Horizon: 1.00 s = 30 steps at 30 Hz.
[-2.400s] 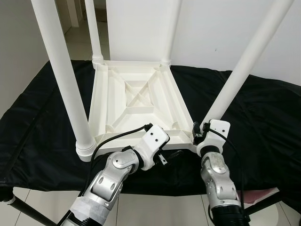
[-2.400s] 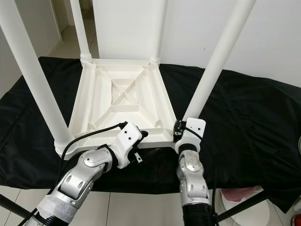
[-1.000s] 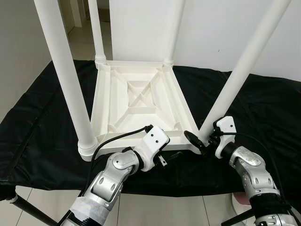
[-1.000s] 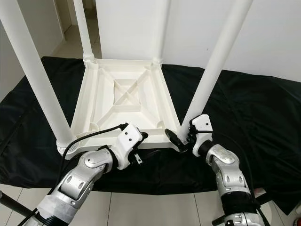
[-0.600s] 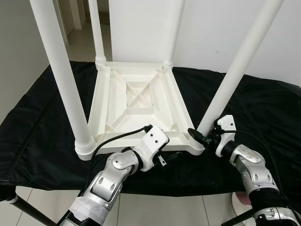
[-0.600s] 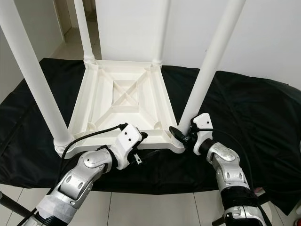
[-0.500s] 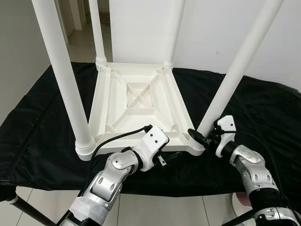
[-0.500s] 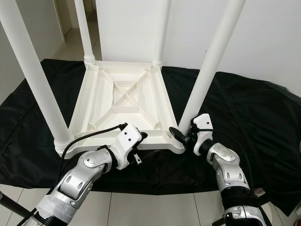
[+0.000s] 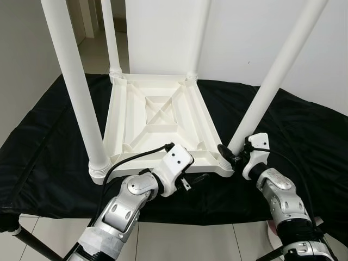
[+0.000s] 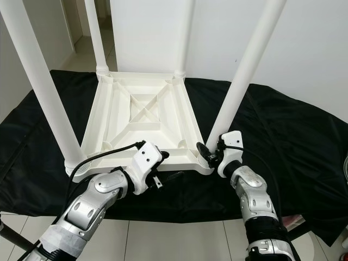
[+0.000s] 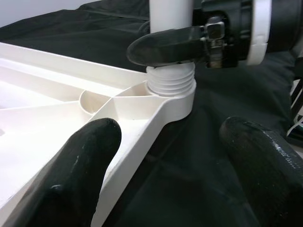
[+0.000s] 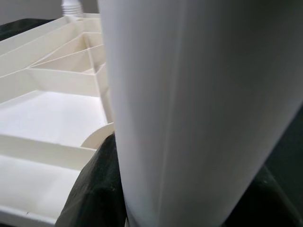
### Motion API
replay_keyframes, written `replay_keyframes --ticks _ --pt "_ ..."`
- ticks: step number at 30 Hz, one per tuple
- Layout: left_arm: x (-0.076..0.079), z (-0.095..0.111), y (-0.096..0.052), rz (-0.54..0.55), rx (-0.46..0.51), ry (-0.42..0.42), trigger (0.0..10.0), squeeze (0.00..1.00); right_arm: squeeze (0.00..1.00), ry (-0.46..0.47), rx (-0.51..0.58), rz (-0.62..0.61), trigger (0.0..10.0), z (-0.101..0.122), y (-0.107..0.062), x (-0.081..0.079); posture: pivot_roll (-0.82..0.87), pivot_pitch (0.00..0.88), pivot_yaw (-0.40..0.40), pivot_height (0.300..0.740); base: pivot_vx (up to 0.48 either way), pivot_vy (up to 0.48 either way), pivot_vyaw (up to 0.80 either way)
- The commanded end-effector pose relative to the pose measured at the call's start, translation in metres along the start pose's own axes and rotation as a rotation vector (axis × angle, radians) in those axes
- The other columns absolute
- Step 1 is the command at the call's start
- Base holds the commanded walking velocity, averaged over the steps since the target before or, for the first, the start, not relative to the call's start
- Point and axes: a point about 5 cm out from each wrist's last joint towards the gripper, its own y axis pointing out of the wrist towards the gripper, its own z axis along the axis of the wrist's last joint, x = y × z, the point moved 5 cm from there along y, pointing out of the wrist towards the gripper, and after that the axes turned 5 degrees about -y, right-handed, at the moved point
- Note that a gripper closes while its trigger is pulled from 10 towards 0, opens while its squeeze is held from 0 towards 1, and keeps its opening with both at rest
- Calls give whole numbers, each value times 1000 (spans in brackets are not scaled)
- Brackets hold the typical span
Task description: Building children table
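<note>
A white plastic children's table (image 9: 157, 117) lies upside down on a black cloth, with all four legs pointing up. My right gripper (image 9: 232, 155) is shut on the near right leg (image 9: 272, 81) just above its ribbed collar (image 11: 170, 85). The leg (image 12: 189, 109) stands between that gripper's black fingers (image 12: 97, 189). My left gripper (image 11: 170, 170) is open at the table's near edge. One of its fingers (image 11: 80, 175) is over the ribbed underside and the other is over the cloth, holding nothing.
The black cloth (image 9: 49, 152) covers the whole work surface and drops off at the near edge to a tiled floor (image 9: 174, 239). The near left leg (image 9: 81, 103) and two far legs stand upright. A white wall is behind.
My right forearm swung out to the right, and its fingers came in and closed round the base of the near right leg. The left gripper stayed at the near edge.
</note>
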Motion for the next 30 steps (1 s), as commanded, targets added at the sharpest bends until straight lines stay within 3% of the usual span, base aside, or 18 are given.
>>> replay_keyframes --ticks 1,6,9,11,13,16,21,22,23,30 --pt "2 -1 0 -6 -7 -7 10000 0 0 26 -27 -63 10000 -3 -1 4 48 34 -29 740 0 0 0" --pt "2 -1 0 -9 -8 -8 10000 0 0 36 -12 -145 10000 3 1 4 45 37 -26 740 0 0 0" --pt "2 0 1 -9 -8 -9 10000 0 0 39 5 -324 10000 11 -2 9 45 43 -29 740 0 0 0" --pt "2 0 1 -8 -8 -10 10000 0 0 38 6 -364 10000 12 -3 10 44 44 -29 740 0 0 0" --pt "2 0 1 -6 -7 -12 10000 0 0 85 2 -428 10000 11 -5 -3 47 46 -31 740 0 0 0" --pt "2 0 1 -4 -6 -14 10000 0 0 97 8 -404 10000 12 -3 -13 47 46 -31 740 0 0 0" --pt "2 1 1 -2 -3 -17 10000 0 0 109 16 -398 10000 16 -3 -17 46 50 -32 740 0 0 0" --pt "2 1 1 -2 -2 -17 10000 0 945 107 25 -395 10000 19 -3 -14 47 51 -33 740 0 0 0" --pt "2 1 1 -2 -1 -17 10000 0 1000 105 32 -399 10000 21 -4 -11 46 50 -34 740 0 0 0" --pt "2 2 2 4 5 -23 10000 0 1000 118 72 -325 10000 29 -3 0 39 50 -38 740 0 0 0"
